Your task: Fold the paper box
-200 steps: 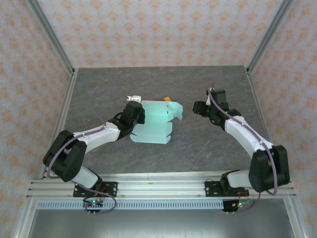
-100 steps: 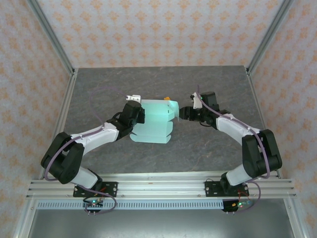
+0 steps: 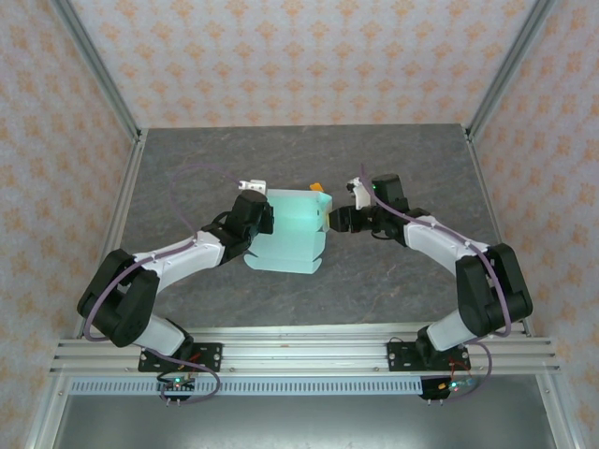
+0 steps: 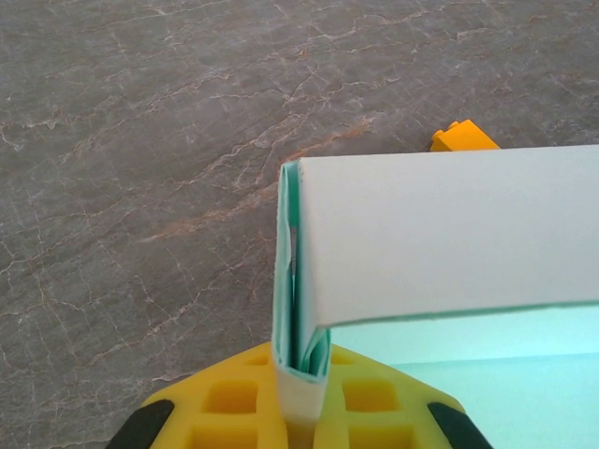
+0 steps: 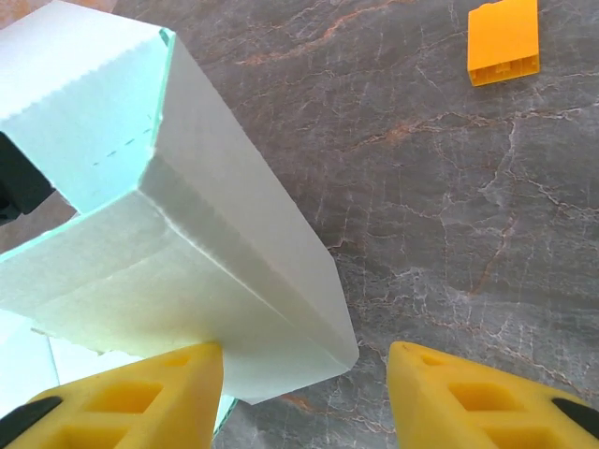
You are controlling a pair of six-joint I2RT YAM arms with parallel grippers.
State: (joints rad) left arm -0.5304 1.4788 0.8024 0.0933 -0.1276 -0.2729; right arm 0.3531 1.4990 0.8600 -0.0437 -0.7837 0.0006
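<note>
Mint card glowing on grey stone

The paper box [image 3: 292, 236] is showing pale mint inside and whitish outside; the table [image 3: 281, 154] is wearing grey marbling with rusty veins; a cube [image 5: 504, 42] is glowing orange; the left end effector [image 4: 301, 379] and right end effector [image 5: 299, 379] are showing yellow; the walls [image 3: 281, 56] are carrying a peach floral print.

The paper box [image 3: 288, 236] rests on the middle of the surface [image 3: 393, 159], between the 2 tools. The left tool [image 4: 299, 402] is at the box's left edge, where a folded strip of card stands upright between its fingers; the right tool [image 5: 304, 393] is at the box's right end, with 1 corner of the box reaching into the gap between its fingers. A small cube [image 3: 318, 188] lies on the surface just behind the box's far right corner, apart from both tools.
</note>
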